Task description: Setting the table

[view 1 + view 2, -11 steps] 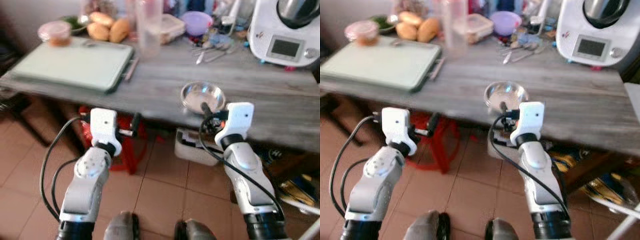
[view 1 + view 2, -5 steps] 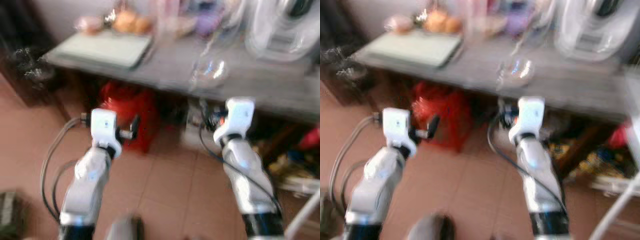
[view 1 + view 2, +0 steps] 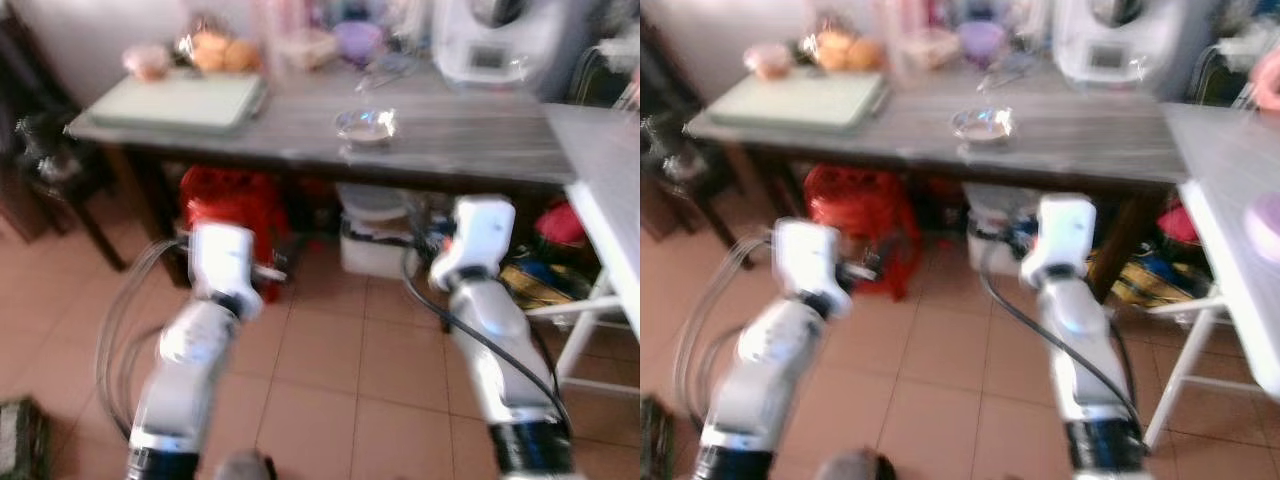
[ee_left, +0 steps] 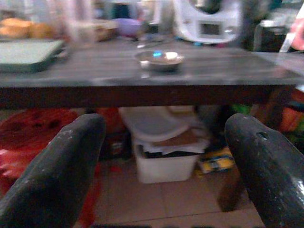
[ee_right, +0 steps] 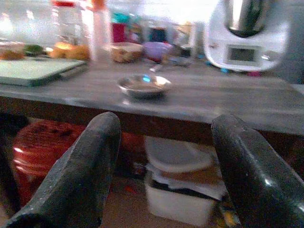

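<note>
The steel bowl (image 3: 366,124) sits alone near the front edge of the grey wooden table (image 3: 470,130), upper centre of the head view, apart from the clutter at the back. That spot looks chosen for easy reach: the green cutting board (image 3: 180,100) lies to its left, the white kitchen machine (image 3: 490,40) behind it to the right. Both arms are held forward at mid-frame, over the tiled floor (image 3: 330,370) and well short of the table. The left gripper (image 4: 164,156) has its fingers wide apart and empty, framing the bowl in the distance; the right gripper (image 5: 161,161) is likewise spread and holds nothing. This carried-ready pose suits walking rather than reaching.

Against a second ago, the whole view has shifted. Then the table edge filled the upper frame with the bowl just ahead of the right wrist; now the table sits farther up and away, more floor shows, and a white side table (image 3: 605,200) enters at the right. The camera has moved, so the robot has probably backed off or turned, while the bowl stays put.
</note>
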Available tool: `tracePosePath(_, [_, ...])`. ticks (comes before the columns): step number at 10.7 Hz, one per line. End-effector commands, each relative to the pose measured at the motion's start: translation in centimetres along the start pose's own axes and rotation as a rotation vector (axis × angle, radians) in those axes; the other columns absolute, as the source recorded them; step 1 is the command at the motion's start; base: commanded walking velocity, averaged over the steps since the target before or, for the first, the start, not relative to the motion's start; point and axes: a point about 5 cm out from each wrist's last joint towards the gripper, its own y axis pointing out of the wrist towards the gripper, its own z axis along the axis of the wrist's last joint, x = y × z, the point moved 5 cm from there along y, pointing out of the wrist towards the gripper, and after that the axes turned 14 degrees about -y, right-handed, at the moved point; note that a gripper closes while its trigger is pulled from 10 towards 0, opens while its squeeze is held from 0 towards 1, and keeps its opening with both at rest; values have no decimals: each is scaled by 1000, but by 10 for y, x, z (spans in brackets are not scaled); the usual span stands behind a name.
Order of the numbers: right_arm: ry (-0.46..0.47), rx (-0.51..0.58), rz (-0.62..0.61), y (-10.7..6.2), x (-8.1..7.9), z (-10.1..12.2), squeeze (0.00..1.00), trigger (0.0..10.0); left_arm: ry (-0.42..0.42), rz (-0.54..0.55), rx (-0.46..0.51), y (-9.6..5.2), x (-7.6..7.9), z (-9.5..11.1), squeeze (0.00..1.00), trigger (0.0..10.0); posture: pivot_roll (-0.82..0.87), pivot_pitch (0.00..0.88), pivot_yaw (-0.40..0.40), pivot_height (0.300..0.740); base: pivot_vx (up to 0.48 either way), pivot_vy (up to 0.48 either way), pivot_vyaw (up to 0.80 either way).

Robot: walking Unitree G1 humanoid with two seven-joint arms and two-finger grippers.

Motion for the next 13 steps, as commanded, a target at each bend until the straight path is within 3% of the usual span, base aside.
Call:
tracePosePath(1, [8,18,13,3,-5,5,0,10000,16,11,17,-2,-6,6,0,10000,49,0,-11,740,0,-360,0])
tracePosePath(8, [2,26,22,8,-9,7,0,10000,17,-16,26,3,0,9,0,10000,52,0,-12,740,0,-394,0])
tracePosePath(13, [-2,23,15,8,-10,6,0,10000,22,-32,29,4,4,9,0,10000,47,0,-9,740,262,-359,0])
